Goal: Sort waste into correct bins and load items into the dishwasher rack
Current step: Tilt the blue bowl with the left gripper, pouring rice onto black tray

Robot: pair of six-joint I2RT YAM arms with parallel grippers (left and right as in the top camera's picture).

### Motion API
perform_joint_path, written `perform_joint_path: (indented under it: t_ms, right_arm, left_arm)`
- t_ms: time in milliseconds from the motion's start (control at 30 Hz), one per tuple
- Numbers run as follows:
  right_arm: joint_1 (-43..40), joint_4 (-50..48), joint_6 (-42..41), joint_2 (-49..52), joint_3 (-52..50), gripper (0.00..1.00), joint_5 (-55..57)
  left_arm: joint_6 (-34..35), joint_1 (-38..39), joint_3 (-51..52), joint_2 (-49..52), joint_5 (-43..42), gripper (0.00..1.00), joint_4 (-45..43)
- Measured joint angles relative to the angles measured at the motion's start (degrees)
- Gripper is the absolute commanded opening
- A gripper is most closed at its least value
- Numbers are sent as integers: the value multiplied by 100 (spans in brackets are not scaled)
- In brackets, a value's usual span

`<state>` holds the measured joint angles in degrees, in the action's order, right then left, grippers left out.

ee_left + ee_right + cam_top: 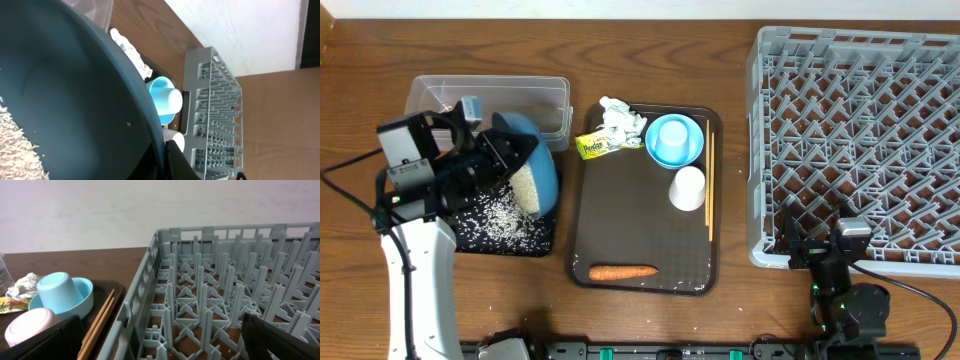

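Note:
My left gripper (pixel 503 152) is shut on the rim of the wide blue bowl (pixel 538 165), tilted over the shallow black tray (pixel 470 236). White rice (pixel 525 187) lies in the bowl and scattered on that tray. The left wrist view shows the bowl (pixel 75 85), the rice (pixel 15 145) and my jaws (pixel 163 158) pinching the rim. My right gripper (pixel 817 238) is open and empty at the grey rack's (pixel 860 60) front-left corner; in the right wrist view (pixel 165 345) its fingers straddle the rack (pixel 165 280). The clear tub (pixel 440 95) stands behind the bowl.
The brown serving tray (pixel 582 225) holds crumpled tissue (pixel 622 120), a yellow-green wrapper (pixel 591 146), a light-blue cup (pixel 672 138) upside down on a light-blue dish, a white cup (pixel 688 187), chopsticks (pixel 710 185) and a carrot (pixel 623 271).

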<state>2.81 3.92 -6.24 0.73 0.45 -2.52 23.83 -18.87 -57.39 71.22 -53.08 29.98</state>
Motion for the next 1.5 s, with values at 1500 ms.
perform_joint_path:
  t_ms: [1500]
  right_arm:
    - [0, 0, 0, 0, 0, 99, 2]
  left_arm:
    - [33, -1554, 155, 4, -2155, 6, 94]
